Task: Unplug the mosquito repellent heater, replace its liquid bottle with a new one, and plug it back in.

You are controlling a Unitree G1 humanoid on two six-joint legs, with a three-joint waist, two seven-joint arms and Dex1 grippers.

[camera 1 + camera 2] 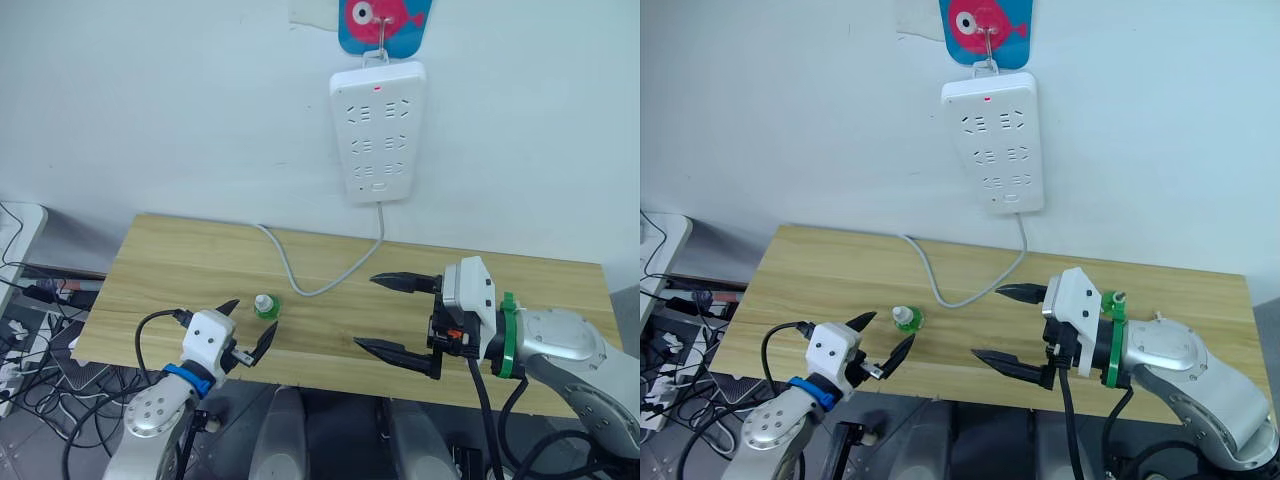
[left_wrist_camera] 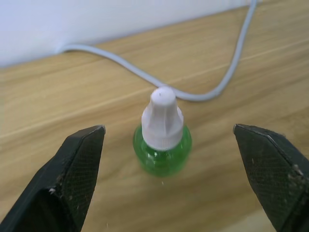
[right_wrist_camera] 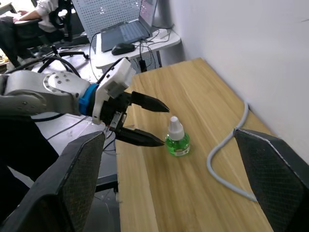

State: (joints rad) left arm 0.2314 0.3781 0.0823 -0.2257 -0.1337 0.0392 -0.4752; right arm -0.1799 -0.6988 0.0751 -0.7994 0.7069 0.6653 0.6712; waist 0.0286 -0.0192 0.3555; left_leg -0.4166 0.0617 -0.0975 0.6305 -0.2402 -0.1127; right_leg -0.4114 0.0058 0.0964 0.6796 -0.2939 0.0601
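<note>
A green bottle (image 1: 265, 306) with a white cap stands upright on the wooden table (image 1: 160, 260), left of centre in the left eye view. The left gripper (image 1: 247, 327) sits just below and left of it with its fingers spread and nothing between them. In the left wrist view the bottle stands centred between the two fingertips and a little beyond them, touching neither.

The right gripper (image 1: 392, 315) hovers at the right of the frame, well apart from the bottle, its fingers also spread wide and empty.

The power strip (image 1: 378, 130) hangs on the wall at the upper centre, below a fish-shaped hook (image 1: 385, 22), with a red light near its top. Its grey cord (image 1: 315, 285) loops down onto the table behind the bottle. Every socket that can be seen looks bare. No heater can be made out on the strip or on the table.

As a judgement, the task looks early or mid-way. The bottle is not in any unit and neither gripper holds anything. Whether this bottle is the new one or the old one cannot be told. The left arm looks lined up to close on it, which would call for a short reach forward before squeezing at the body below the cap. Fitting a bottle into the heater and plugging it back into the strip appear still to be done.
</note>
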